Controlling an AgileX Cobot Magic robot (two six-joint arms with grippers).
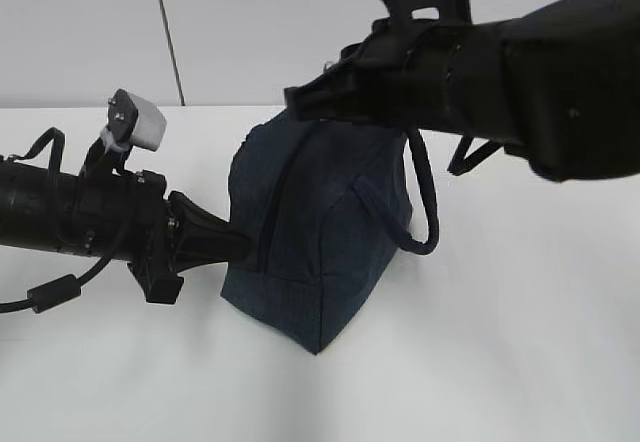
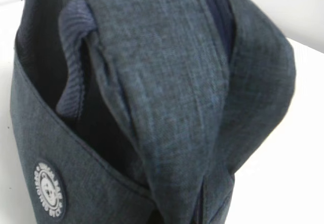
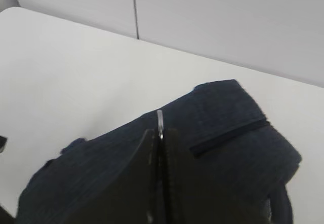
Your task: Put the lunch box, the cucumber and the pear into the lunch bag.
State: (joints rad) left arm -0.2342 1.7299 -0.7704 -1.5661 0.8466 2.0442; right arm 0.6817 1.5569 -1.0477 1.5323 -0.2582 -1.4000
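The dark navy lunch bag (image 1: 320,252) stands on the white table, its zipper (image 1: 268,212) running down its left face and its loop handle (image 1: 400,227) hanging on the right. My left gripper (image 1: 240,247) is at the bag's lower left side and looks shut on a fold of its fabric (image 2: 167,107), which fills the left wrist view. My right gripper (image 1: 297,102) is above the bag's top. It (image 3: 160,135) is shut on the metal ring pull (image 3: 160,117), whose tip sticks out between the fingers. The lunch box, cucumber and pear are out of view.
The white table (image 1: 520,342) runs around the bag, with a pale wall behind it. A round white logo patch (image 2: 49,189) sits on the bag's side. The right arm (image 1: 540,72) hangs over the bag from the upper right.
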